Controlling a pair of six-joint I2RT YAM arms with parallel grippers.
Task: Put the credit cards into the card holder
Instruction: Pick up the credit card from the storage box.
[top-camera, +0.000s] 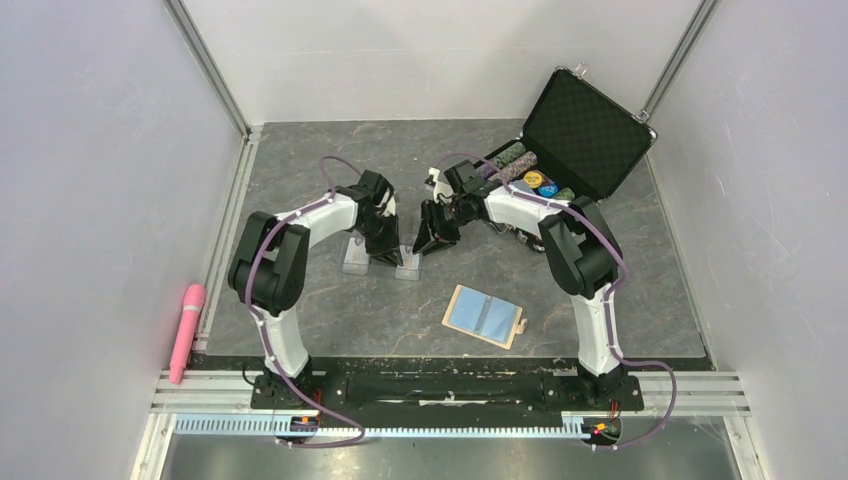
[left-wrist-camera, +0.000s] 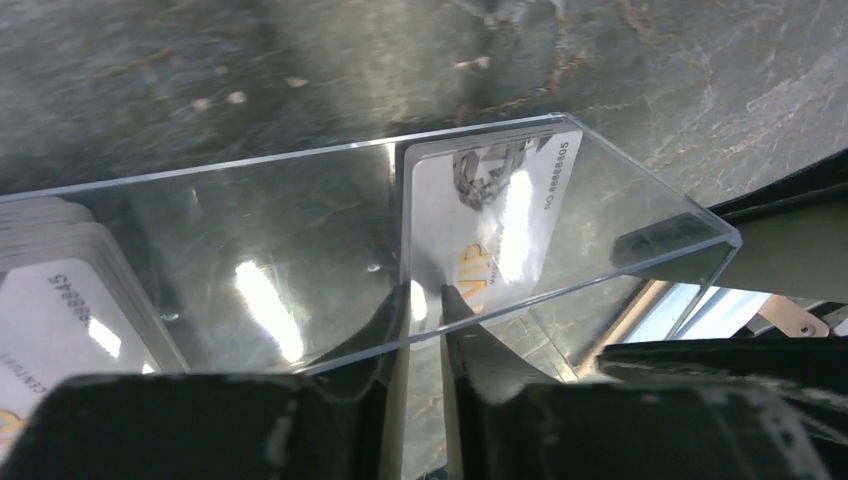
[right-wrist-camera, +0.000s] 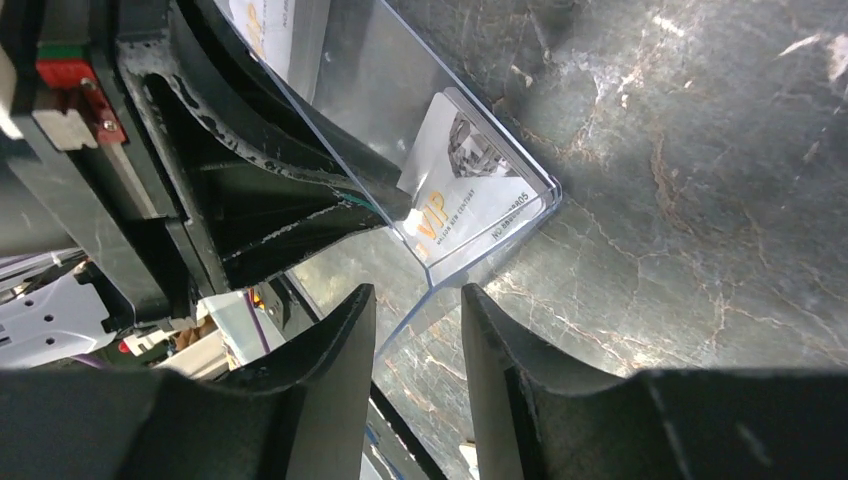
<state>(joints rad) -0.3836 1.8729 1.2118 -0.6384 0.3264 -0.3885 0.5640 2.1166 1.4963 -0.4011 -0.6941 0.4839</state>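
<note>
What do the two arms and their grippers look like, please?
Both the left arm and the right arm have white links joined by bulky black joints, each with a purple cable looped along it. The left gripper and right gripper each have two plain black, tapering fingers.
</note>
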